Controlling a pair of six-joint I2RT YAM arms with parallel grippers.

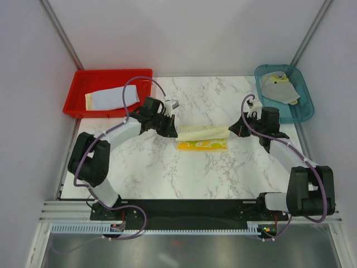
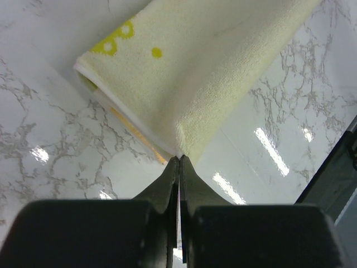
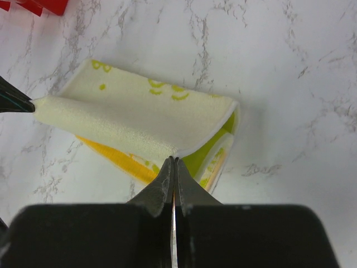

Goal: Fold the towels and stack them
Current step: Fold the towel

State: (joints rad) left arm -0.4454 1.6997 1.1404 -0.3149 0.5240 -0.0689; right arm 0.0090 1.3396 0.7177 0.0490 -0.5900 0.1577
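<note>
Mid-frame on the tabletop (image 1: 162,173), the left hand (image 2: 179,159) and right hand (image 3: 174,161) each pinch shut on a corner of the yellow towel (image 1: 202,139), its top layer raised mid-fold. The next move, I judge, is to draw that layer across evenly and then release it. Farther off, a folded lavender towel (image 1: 110,99) lies in the red tray (image 1: 81,84) at upper left.

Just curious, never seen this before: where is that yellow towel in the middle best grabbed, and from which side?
Probably by the two corners of its raised top layer, one from each end. The yellow towel lies flat on the table, so only that lifted edge offers a pinch; the left gripper and right gripper are shut there.
</note>
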